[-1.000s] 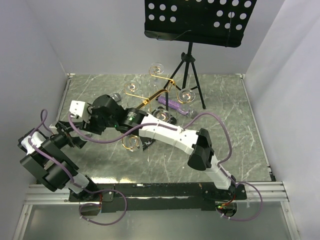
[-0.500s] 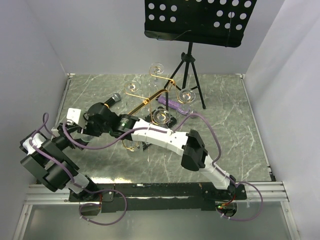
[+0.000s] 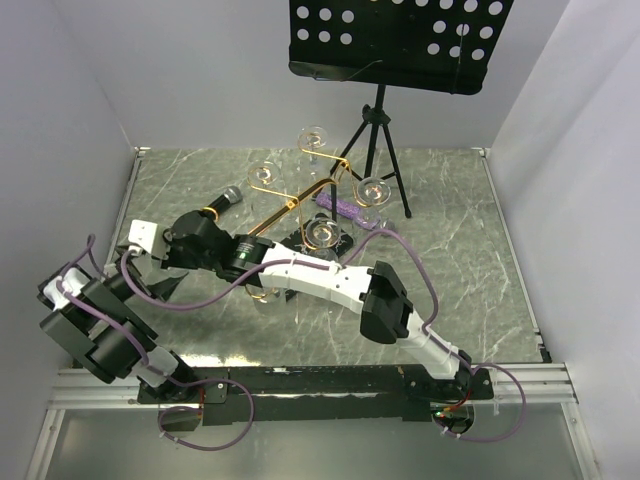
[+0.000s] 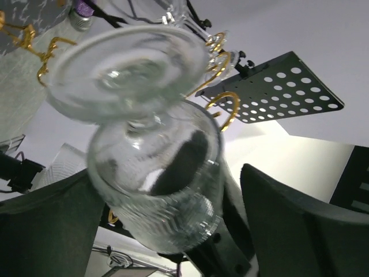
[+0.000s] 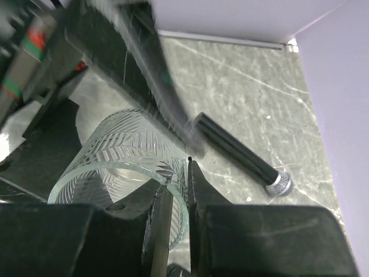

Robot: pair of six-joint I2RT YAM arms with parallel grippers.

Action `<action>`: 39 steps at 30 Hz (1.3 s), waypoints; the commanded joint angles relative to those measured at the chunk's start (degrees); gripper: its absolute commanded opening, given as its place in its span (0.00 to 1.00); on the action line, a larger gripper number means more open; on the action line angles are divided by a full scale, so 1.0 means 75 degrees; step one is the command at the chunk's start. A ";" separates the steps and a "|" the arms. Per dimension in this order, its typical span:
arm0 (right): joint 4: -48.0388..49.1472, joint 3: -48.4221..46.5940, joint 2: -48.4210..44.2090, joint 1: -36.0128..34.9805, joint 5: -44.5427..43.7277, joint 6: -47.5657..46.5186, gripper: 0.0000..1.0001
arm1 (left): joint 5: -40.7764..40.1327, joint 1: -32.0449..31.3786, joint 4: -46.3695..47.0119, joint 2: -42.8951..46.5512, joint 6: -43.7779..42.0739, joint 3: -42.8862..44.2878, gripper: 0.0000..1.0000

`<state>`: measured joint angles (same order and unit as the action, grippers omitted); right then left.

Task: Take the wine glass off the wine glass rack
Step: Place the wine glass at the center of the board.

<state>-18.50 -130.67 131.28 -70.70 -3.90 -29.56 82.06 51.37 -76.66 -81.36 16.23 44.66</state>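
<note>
My right gripper (image 5: 179, 173) is shut on the rim of a cut-pattern wine glass (image 5: 121, 161), one finger inside the bowl and one outside. In the top view the right arm reaches across to the far left, its gripper (image 3: 165, 250) well away from the gold wine glass rack (image 3: 290, 205). The glass's bowl (image 4: 155, 196) sits between the wide-open fingers of my left gripper (image 4: 173, 222), its foot pointing away from the rack. The left gripper (image 3: 150, 282) is right beside the right one. The held glass is hidden in the top view.
Several glasses still hang on the rack, such as one (image 3: 373, 188) at the right. A black tripod music stand (image 3: 385, 130) is behind the rack. A black microphone (image 3: 225, 197) and a purple object (image 3: 345, 210) lie on the marble table (image 3: 460, 240).
The right arm has moved slightly left and nearer, its gripper closing on the glass at the left gripper. The left arm has barely moved.
</note>
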 commanded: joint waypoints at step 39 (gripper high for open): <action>0.2503 0.1365 -0.4574 0.2451 -0.0733 0.1048 0.00 | -0.3193 -0.1046 0.3270 -0.1703 -0.0406 0.3959 1.00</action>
<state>-1.61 -124.90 112.09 -58.92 -4.95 -20.86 68.01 48.66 -61.39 -94.24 14.02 71.22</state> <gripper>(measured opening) 0.187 0.995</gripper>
